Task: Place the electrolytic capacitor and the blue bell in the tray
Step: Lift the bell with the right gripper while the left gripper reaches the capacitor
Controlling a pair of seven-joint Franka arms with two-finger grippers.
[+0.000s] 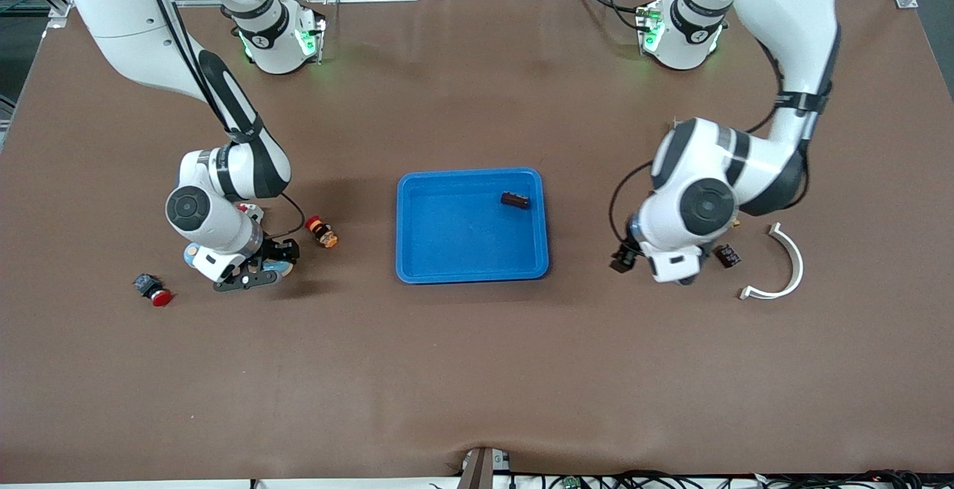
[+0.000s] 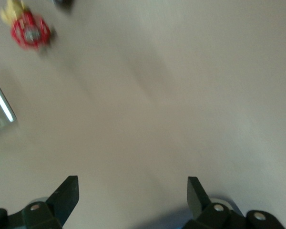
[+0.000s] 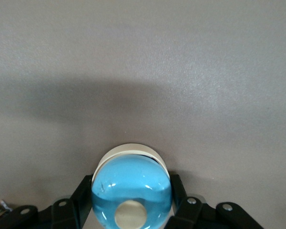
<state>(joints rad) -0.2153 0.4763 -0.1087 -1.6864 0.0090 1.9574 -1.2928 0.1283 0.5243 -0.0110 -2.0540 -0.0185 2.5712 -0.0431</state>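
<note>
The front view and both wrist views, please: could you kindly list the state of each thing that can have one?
Tray: flat on the table, holding one small dark component.
Blue bell: dome up on the table, clamped in the right gripper.
Left gripper: open, holding nothing, over bare table.
Red push button: lying on the table, untouched.
White curved piece: lying flat, untouched.

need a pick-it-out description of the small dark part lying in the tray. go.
Start at the blue tray in the middle of the table. The part lies inside it, in the corner farthest from the front camera and toward the left arm's end. It is a small dark brown oblong, and the only thing in the tray.
</note>
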